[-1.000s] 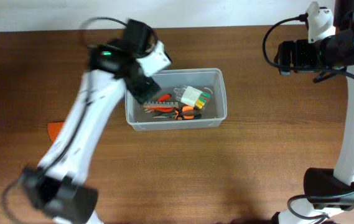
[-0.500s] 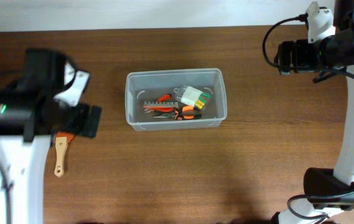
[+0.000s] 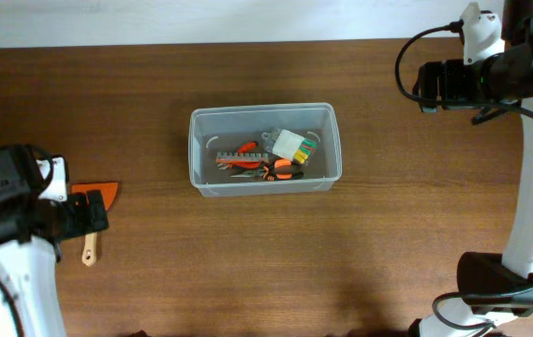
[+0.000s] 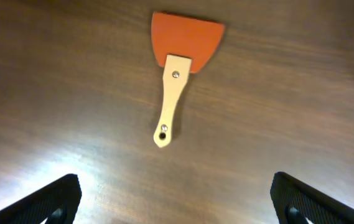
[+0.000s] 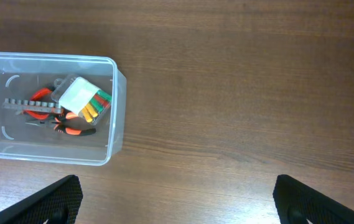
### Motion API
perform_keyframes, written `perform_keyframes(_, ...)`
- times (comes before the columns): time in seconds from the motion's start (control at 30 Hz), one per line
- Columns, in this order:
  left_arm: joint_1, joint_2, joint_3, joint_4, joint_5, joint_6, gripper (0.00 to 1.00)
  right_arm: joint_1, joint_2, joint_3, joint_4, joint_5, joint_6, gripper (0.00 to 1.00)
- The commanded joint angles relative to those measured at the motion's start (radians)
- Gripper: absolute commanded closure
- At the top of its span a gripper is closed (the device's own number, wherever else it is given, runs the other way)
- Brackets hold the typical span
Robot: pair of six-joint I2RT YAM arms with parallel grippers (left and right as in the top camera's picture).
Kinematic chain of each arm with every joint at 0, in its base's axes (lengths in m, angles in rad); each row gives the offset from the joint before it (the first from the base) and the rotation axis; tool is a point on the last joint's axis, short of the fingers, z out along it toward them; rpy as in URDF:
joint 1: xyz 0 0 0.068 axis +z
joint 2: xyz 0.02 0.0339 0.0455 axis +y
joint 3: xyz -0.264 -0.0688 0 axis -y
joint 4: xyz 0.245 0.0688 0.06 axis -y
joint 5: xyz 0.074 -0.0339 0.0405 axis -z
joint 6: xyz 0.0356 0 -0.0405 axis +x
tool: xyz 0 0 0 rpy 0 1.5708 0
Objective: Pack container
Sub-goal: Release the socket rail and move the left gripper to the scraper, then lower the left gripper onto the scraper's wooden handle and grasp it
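Our left gripper (image 4: 177,200) hangs spread wide, the orange scraper (image 4: 175,74) at its 12 o'clock on the table (image 4: 288,112). Farther off, the container (image 3: 194,150) sits mid-table, well apart from the far edge. Our right gripper (image 5: 177,200), also spread, hangs at its 2 o'clock.

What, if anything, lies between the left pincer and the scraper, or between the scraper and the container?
Nothing visible does. The open left pincer hovers above the scraper with only air between them, and the table from scraper to container lies bare; the container has no lid on.
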Motion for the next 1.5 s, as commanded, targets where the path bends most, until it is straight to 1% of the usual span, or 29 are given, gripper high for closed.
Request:
perform_keyframes(0.0, 0.022, 0.09, -0.009, 0.048, 0.016, 0.081, 0.01, 0.001, 0.007, -0.006, 0.003, -0.014, 0.005, 0.01)
perform_keyframes(0.17, 0.029, 0.269, -0.009, 0.082, 0.009, 0.181, 0.01, 0.001, 0.007, -0.006, 0.003, -0.013, 0.005, 0.01)
perform_keyframes(0.37, 0.031, 0.457, -0.009, 0.121, 0.004, 0.19, 0.01, 0.001, 0.007, -0.006, 0.01, -0.013, 0.005, 0.01)
perform_keyframes(0.53, 0.031, 0.56, -0.009, 0.154, -0.022, 0.192, 0.01, 0.001, 0.007, -0.006, 0.011, -0.013, 0.005, 0.01)
perform_keyframes(0.87, 0.038, 0.659, -0.032, 0.187, -0.035, 0.192, 0.01, 0.001, 0.007, -0.006, 0.015, -0.013, 0.005, 0.01)
perform_keyframes(1.0, 0.038, 0.663, -0.076, 0.223, -0.036, 0.191, 0.01, 0.001, 0.007, -0.006, 0.015, -0.013, 0.005, 0.01)
perform_keyframes(1.23, 0.038, 0.663, -0.103, 0.211, -0.037, 0.173, 0.0, 0.001, 0.007, -0.006, 0.014, -0.013, 0.005, 0.01)
perform_keyframes(1.3, 0.038, 0.664, -0.103, 0.211, -0.036, 0.172, 0.01, 0.001, 0.007, -0.006, 0.014, -0.013, 0.005, 0.01)
perform_keyframes(1.47, 0.038, 0.664, -0.103, 0.206, -0.037, 0.172, 0.08, 0.001, 0.007, -0.006, 0.014, -0.013, 0.005, 0.01)
